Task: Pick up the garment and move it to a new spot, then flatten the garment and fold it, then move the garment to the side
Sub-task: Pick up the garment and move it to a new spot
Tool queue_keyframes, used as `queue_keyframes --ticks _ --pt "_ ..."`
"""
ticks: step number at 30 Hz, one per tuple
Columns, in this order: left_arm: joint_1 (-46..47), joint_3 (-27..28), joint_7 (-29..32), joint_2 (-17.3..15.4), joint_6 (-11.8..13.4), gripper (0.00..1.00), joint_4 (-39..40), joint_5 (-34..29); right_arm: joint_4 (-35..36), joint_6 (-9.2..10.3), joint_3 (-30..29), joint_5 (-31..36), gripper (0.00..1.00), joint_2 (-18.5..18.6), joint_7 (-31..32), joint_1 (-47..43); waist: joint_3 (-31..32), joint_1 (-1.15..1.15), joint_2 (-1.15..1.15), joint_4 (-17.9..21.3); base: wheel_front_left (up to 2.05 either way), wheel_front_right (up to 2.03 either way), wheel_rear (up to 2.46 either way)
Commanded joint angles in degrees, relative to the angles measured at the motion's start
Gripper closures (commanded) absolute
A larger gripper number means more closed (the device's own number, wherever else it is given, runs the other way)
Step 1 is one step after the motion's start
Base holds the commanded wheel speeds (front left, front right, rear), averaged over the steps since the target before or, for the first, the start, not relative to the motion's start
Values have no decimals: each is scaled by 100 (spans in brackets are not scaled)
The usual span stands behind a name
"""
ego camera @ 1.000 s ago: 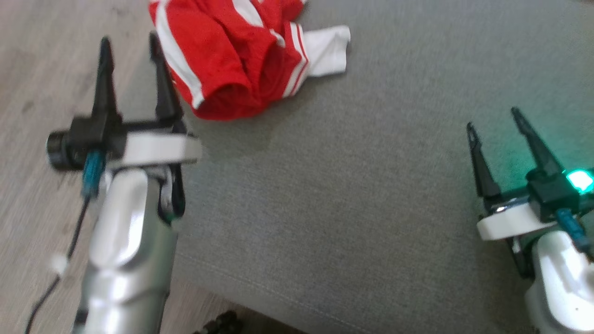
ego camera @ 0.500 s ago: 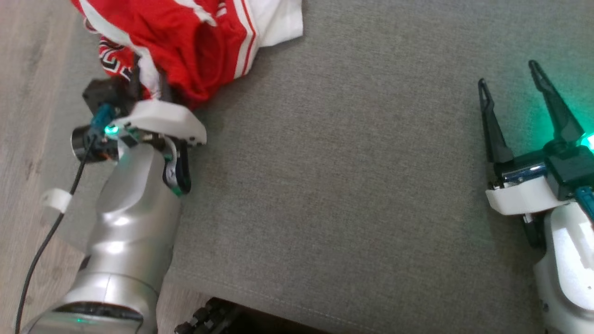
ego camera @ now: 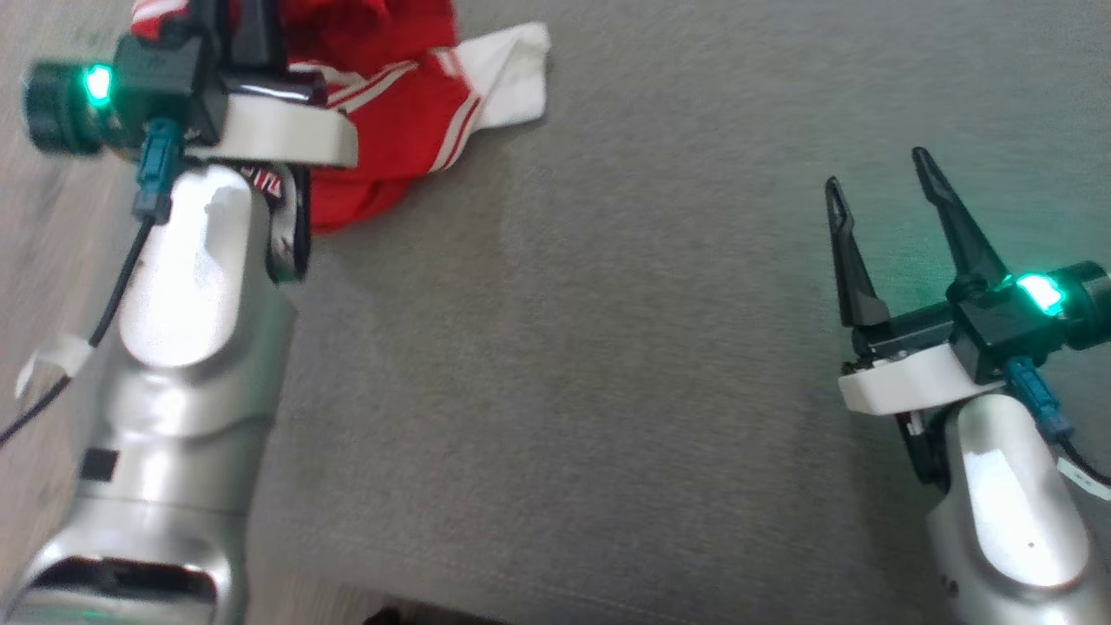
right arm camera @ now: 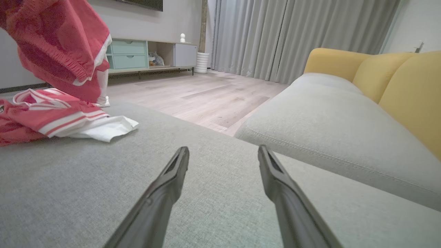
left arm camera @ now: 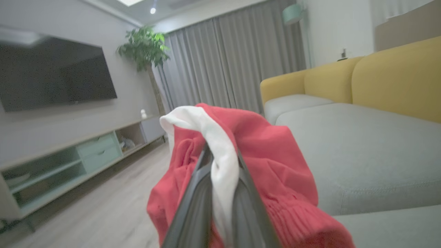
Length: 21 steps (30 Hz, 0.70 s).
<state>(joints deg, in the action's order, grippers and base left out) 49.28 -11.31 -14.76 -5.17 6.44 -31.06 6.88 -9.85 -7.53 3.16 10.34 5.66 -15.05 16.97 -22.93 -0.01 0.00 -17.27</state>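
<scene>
The left tool (left arm camera: 222, 153) is clenched on a white-edged fold of the red garment (ego camera: 391, 121), part lifted, the rest lying on the grey cushion (ego camera: 608, 365). Soft, light and limp, it will likely sag; the released right tool (ego camera: 877, 169) might best take a free edge.

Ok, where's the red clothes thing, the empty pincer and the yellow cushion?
red garment (left arm camera: 275, 151): left wrist view, red cloth beside the white stripe.
right pincer (right arm camera: 223, 148): right wrist view, midway between its open fingertips.
yellow cushion (right arm camera: 413, 93): right wrist view, its front face.
</scene>
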Motion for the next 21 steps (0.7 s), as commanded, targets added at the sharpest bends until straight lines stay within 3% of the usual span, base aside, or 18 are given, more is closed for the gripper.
queue_keyframes --ticks 1,7,17,21 --pt "384 1 -24 -320 -81 100 412 -185 156 4 141 -76 0 -114 5 -42 470 1 0 455 0 0 0" --pt "788 -568 -23 -501 -418 100 845 -663 117 4 138 -416 0 -271 5 -129 1084 1 0 1392 0 0 0" --pt "980 -966 275 -56 -1030 100 1029 -119 352 4 284 -1134 0 -277 5 -231 1287 1 0 3109 0 0 0" --pt "750 -1177 277 41 -1106 100 890 10 407 4 299 -1225 0 -278 5 -276 1160 1 0 3477 0 0 0"
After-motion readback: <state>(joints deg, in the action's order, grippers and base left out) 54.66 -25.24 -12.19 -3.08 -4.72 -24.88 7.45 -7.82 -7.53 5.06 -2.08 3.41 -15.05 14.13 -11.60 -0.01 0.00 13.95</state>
